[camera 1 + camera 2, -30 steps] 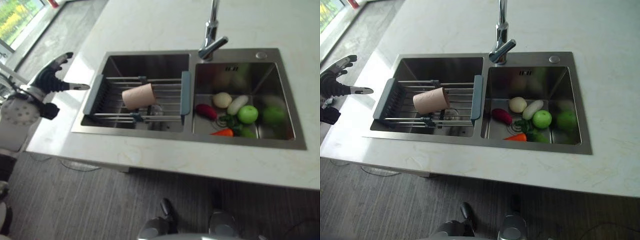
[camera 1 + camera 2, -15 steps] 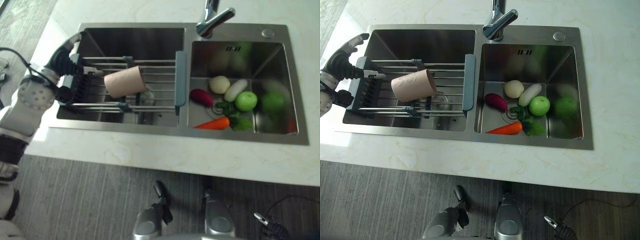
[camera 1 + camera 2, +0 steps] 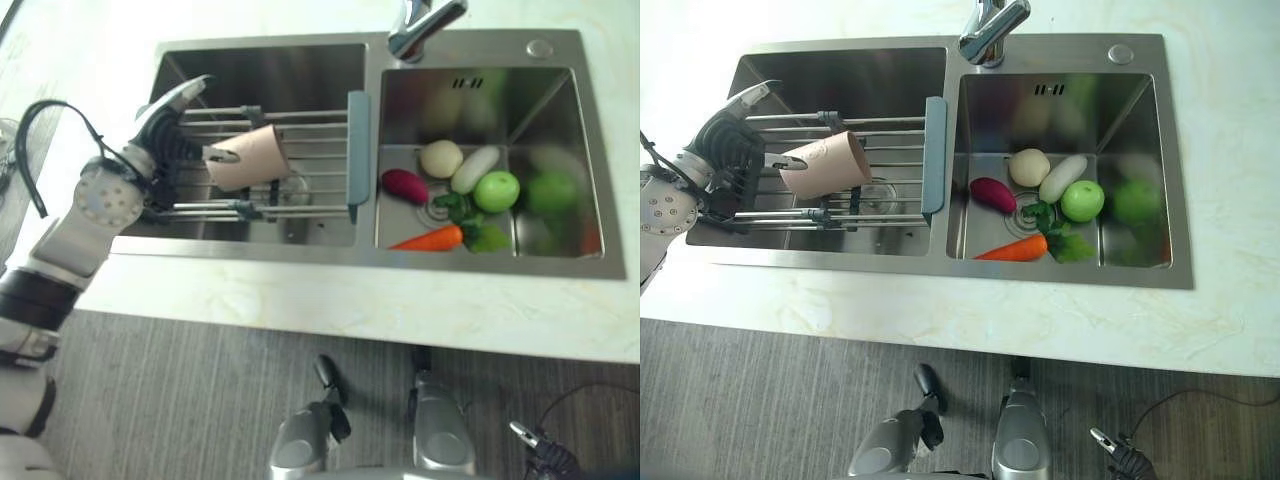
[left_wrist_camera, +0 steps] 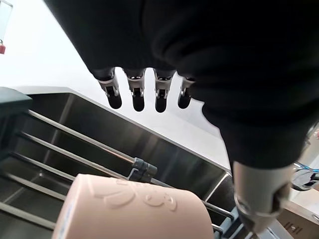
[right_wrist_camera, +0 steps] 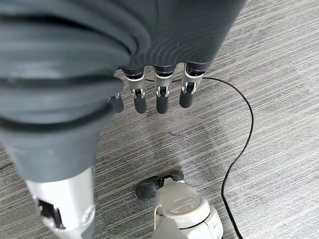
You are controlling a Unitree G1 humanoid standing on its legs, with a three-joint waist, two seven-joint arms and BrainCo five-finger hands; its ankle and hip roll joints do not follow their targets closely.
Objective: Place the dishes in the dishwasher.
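Pink cup (image 3: 247,159), on its side on the sink rack (image 3: 352,157) at frame left, now reached by the left hand (image 3: 176,135), brought in from the counter edge, fingers spread and not yet closed; grasp judged imminent; right hand (image 5: 149,94) relaxed, idle.

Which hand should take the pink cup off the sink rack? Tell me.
Left. The left hand is open beside the pink cup on the rack. The right hand hangs open over the floor.
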